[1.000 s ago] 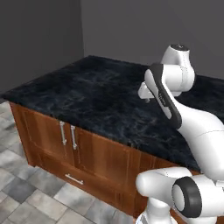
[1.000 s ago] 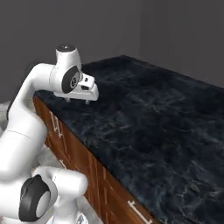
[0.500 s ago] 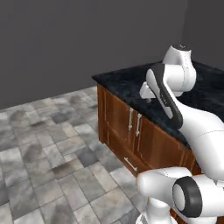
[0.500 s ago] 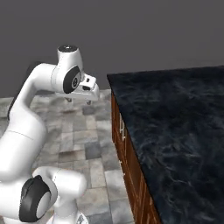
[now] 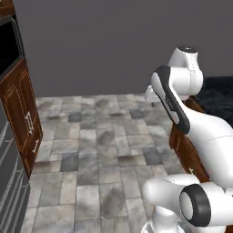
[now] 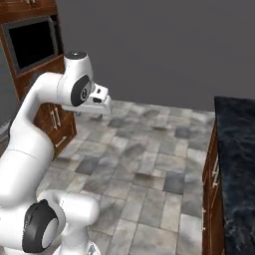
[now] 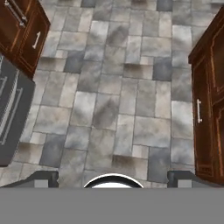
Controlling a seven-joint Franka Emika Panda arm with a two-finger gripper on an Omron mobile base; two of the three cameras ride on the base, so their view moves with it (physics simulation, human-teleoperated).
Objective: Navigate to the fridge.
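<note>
A: Item one, the largest surface?

B: Grey stone-tile floor, mottled, open across the middle of both base views and the hand view; behind it a plain dark grey wall at the far side.

A: Item two, the tall units on the left?

B: Wood cabinet column framing a black built-in oven; below it wooden doors with short metal handles; nearer than that column, at the left edge of the left base view, a grey appliance front with horizontal lines; this reads as the fridge, lower part only; the same grey front sits at the left edge of the hand view, just beside the wood cabinet.

A: Item three, the right side?

B: Island with black marbled top over reddish wood doors; one door with a vertical bar handle shows at the right in the hand view; well apart from the fridge, floor between.

A: Item four, the arm?

B: White arm, raised, hand held over the open floor; gripper pointing down at the tiles, touching nothing.

A: Fingers parted or closed?

B: In the hand view the two dark tips stand wide apart at the bottom corners; released; nothing between them.
</note>
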